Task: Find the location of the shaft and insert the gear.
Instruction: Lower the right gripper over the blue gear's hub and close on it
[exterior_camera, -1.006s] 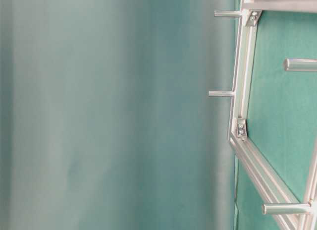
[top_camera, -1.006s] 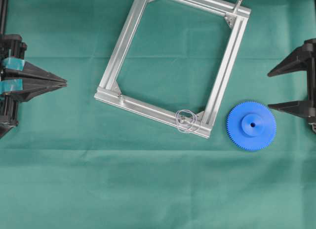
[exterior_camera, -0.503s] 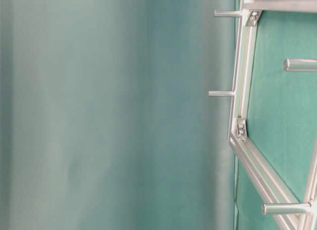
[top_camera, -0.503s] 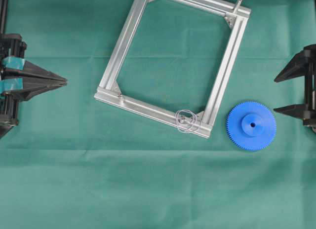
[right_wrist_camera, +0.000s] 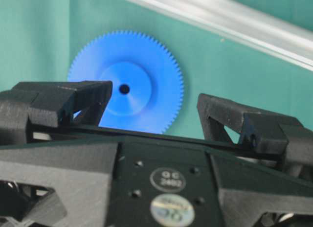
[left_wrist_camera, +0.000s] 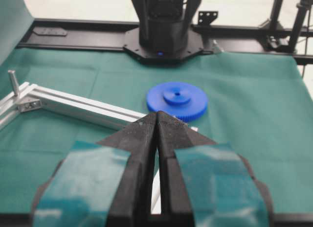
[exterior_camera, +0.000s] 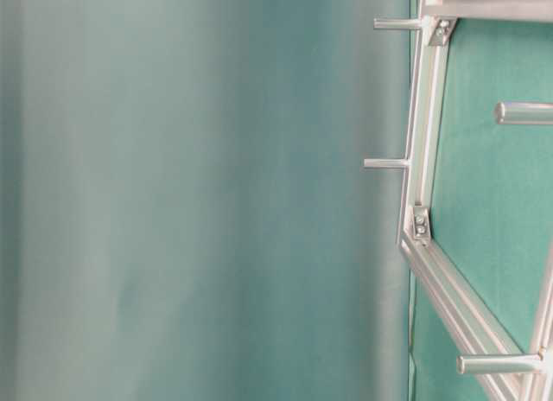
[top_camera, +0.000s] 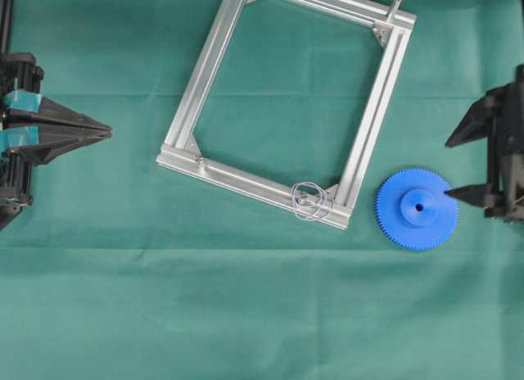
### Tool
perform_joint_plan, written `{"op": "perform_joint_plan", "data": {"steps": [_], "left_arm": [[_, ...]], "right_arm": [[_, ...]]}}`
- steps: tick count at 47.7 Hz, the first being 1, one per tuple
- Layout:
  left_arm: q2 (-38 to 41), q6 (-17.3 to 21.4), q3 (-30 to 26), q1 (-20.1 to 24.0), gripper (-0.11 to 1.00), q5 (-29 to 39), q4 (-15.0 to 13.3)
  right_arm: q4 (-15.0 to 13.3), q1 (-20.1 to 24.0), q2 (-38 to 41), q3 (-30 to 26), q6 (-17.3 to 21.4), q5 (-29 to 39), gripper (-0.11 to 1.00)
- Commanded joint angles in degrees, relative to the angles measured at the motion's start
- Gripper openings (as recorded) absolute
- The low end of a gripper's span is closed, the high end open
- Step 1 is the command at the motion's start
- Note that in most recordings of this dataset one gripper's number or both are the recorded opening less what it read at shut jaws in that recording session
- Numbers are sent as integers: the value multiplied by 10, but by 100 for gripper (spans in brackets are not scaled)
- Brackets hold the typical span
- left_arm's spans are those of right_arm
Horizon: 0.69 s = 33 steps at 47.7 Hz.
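The blue gear (top_camera: 417, 208) lies flat on the green cloth, just right of the aluminium frame's (top_camera: 372, 126) lower right corner. The shaft (top_camera: 307, 200), ringed by thin wire loops, stands at that corner. My right gripper (top_camera: 447, 169) is open and empty at the right edge; its lower fingertip reaches over the gear's right rim. In the right wrist view the gear (right_wrist_camera: 127, 82) lies below the open gripper (right_wrist_camera: 155, 97). My left gripper (top_camera: 109, 133) is shut and empty at the far left, and in its wrist view (left_wrist_camera: 156, 114) it points toward the gear (left_wrist_camera: 177, 100).
A bare grey peg (top_camera: 395, 5) stands at the frame's far right corner and shows in the left wrist view (left_wrist_camera: 13, 82). The table-level view shows the frame's rail (exterior_camera: 421, 142) with pegs (exterior_camera: 386, 163) against blurred green cloth.
My right gripper has shifted down the overhead view toward the gear, still open; its lower fingertip now overlaps the gear's rim. The left arm, gear and frame have not moved.
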Motion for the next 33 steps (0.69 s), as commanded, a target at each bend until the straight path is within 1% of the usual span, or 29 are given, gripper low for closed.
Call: {"op": "perform_joint_plan", "data": {"steps": [1,10,19,33], "left_arm": [[6,0,-6,2,1,-4,-2],[5,0,-6,3,1,-3,-1],[5,0,-6,3,1,-4,-2],[5,-2,-7,4,1,-4,-2]], "right_arm": [[2,9,15,-3,7,-13,92],[2,25,50,9,26,-36,92],[1,45,78,25,49,-81,92],[1,49,112,54,59,-140,92]]}}
